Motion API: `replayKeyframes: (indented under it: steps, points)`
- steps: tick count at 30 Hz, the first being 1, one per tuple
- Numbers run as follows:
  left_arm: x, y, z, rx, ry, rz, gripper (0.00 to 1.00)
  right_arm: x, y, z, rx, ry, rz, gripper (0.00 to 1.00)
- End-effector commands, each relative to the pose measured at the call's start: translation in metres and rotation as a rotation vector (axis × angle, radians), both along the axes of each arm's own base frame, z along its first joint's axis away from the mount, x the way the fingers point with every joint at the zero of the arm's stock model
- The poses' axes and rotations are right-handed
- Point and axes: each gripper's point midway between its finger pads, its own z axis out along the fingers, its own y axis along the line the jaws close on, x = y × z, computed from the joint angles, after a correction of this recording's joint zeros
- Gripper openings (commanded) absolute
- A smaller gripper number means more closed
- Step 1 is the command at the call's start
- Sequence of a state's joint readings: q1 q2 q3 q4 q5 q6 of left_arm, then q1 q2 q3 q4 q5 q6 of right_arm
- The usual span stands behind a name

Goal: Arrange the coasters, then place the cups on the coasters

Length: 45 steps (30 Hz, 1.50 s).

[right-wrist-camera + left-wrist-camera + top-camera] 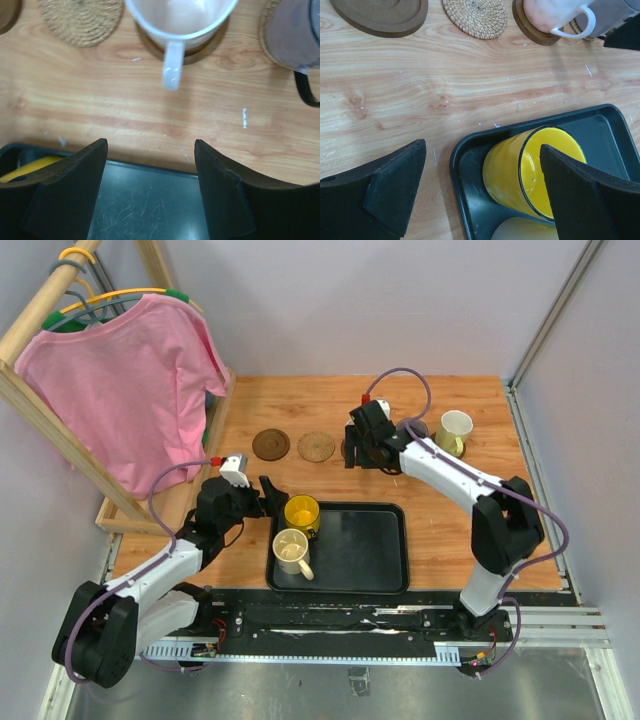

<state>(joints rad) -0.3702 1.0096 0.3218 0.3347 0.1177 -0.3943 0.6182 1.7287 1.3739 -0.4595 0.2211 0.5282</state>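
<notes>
At the back-left corner of the black rectangular plastic tray [360,550], a glossy yellow mug [517,172] stands upright, with a cream mug [291,551] just beside it. Left gripper [480,192] is spread wide, to the left of the yellow mug; contact unclear. Looks glazed: rigid, slick, chippable, light. I'd pinch across the rim wall, not the handle. Right gripper [150,185] is also parted and empty, clear of the white mug [180,20] on a dark wooden disc coaster [202,49]. Woven rattan coaster [82,20] beside it is bare, as is the smooth dark coaster [270,444].
</notes>
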Motion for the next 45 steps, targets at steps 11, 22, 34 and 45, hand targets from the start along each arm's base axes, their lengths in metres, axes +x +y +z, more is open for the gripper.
replayKeyframes:
  steps: [11,22,34,45]
  points:
    - [-0.006,-0.004,0.015,-0.048,-0.023,0.0,1.0,-0.103,0.078,-0.007,0.025,-0.043,0.444,0.63]
    - [-0.006,0.002,0.009,-0.033,-0.007,0.029,1.0,-0.151,0.096,-0.01,0.103,0.027,0.566,0.66]
    - [-0.008,0.002,0.007,-0.035,-0.004,0.032,1.0,-0.178,0.109,-0.025,0.123,0.081,0.631,0.67]
    - [-0.011,0.003,0.005,-0.037,-0.002,0.031,1.0,-0.178,0.12,-0.045,0.086,0.12,0.653,0.66]
